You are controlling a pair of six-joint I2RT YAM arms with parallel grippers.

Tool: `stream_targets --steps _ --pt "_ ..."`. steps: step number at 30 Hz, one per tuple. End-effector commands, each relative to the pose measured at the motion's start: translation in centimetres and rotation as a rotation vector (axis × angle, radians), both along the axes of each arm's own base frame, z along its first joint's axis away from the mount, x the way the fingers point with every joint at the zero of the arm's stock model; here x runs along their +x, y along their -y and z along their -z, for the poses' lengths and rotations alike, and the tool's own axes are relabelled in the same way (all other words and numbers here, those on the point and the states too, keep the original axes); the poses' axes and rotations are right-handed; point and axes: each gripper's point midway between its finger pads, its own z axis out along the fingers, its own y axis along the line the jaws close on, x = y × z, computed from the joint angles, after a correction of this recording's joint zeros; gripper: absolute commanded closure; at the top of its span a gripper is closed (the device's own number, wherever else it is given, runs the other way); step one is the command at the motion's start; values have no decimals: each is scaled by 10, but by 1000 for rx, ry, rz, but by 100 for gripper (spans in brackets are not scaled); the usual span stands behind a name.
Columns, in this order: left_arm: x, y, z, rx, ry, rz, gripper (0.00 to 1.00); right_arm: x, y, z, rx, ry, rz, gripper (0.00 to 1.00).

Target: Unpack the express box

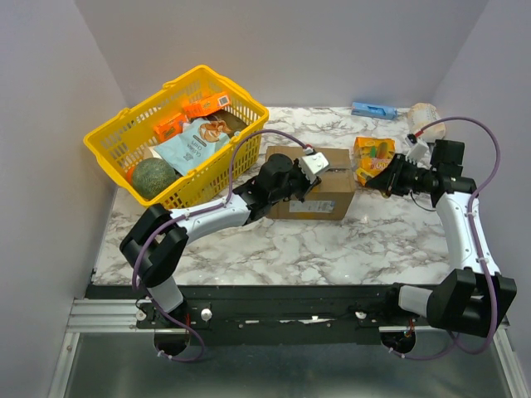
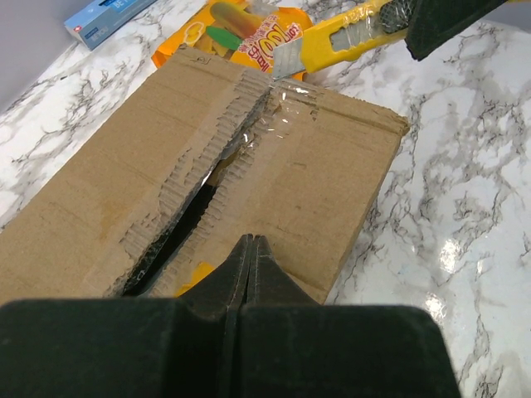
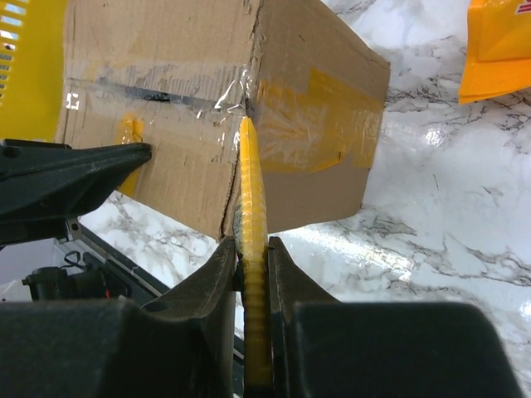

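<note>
Brown corrugated cardboard marks the express box (image 1: 332,197), which lies flat near the middle of the marble desk (image 1: 332,249), just right of the yellow basket (image 1: 108,137) and left of an orange snack packet (image 1: 373,157). A blue packet (image 1: 373,109) lies near the back wall.

The left end effector (image 2: 251,249) has its fingers pressed together with nothing between them. It sits over the near end of the box's top, and its tip points along the centre seam. Whether it presses on the cardboard I cannot tell. Ahead of it the seam gapes as a dark ragged slit between the two flaps, while clear tape covers the seam at the far end.

The right end effector (image 3: 251,253) is clamped on a yellow utility knife (image 3: 251,182), held on edge between its fingers. It comes at the box from the right-hand end. The knife's tip meets the taped seam right at the top edge of that end, where the tape wraps down over a yellow sticker on the end face. The two end effectors face each other across the box's length.
</note>
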Motion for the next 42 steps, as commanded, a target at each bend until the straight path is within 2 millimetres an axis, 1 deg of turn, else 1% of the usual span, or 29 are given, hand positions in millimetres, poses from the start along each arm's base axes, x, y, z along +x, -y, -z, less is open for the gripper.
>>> stream_targets --steps 1,4,5,7,10,15,19,22,23,25,26,27,28,29,30,31,32,33,34,35,37,38,39,40,41,42 --pt "-3 -44 101 262 -196 -99 100 -21 -8 -5 9 -42 -41 100" --pt "-2 -45 101 261 -194 -100 100 -28 -7 -6 -2 -50 -47 100" --pt "-3 -45 101 261 -194 -100 100 -32 -8 -5 -3 -64 -50 100" --pt "-2 -45 100 260 -191 -103 100 -37 -6 -10 -21 -51 -64 100" --pt "-2 -46 101 261 -194 -104 100 -47 -8 -11 -22 -67 -83 100" --pt "-1 -46 101 258 -194 -107 100 -59 -10 -9 -21 -105 -96 100" --pt "-2 -46 100 261 -188 -101 100 -69 -9 -14 -46 -100 -128 99" --pt "-4 -47 99 259 -191 -94 100 -77 -7 -28 -57 -102 -128 99" --pt "-6 -47 98 258 -189 -89 100 -75 -7 -41 -70 -66 -131 100" --pt "-6 -47 96 255 -185 -81 100 -72 -2 -49 -103 -43 -121 99" --pt "-10 -45 93 247 -184 -64 100 -70 0 -53 -120 -22 -120 100" --pt "-11 -43 89 237 -183 -48 100 -66 3 -62 -142 10 -111 100" --pt "-13 -41 85 229 -178 -29 100 -63 8 -63 -173 24 -86 99" --pt "-18 -31 70 192 -171 27 100 -56 11 -67 -188 61 -73 100" --pt "-21 -27 60 179 -175 54 100 -54 13 -64 -197 67 -70 100" --pt "-22 -22 47 159 -169 77 100 -53 19 -60 -235 74 -41 100" --pt "-19 -11 7 97 -124 103 87 -42 24 -57 -257 113 -16 100" --pt "-21 -8 -8 81 -120 120 80 -39 26 -52 -260 119 -4 100" --pt "-17 -5 -30 53 -91 119 75 -34 30 -43 -280 123 5 100" --pt "-13 0 -66 18 -27 126 66 -30 32 -37 -281 110 14 100" --pt "-2 -6 -88 35 29 87 58 -22 35 -32 -277 100 32 100" --pt "7 -8 -105 37 81 76 52 -19 33 -30 -263 100 19 100" --pt "14 -13 -105 53 85 55 51 -18 31 -31 -256 108 2 100" --pt "30 -25 -105 56 86 9 50 -14 26 -35 -237 140 -18 99" --pt "40 -28 -99 63 75 -8 45 -15 23 -32 -224 146 -36 100" --pt "49 -32 -94 67 54 -26 44 -16 20 -34 -232 188 -69 100"
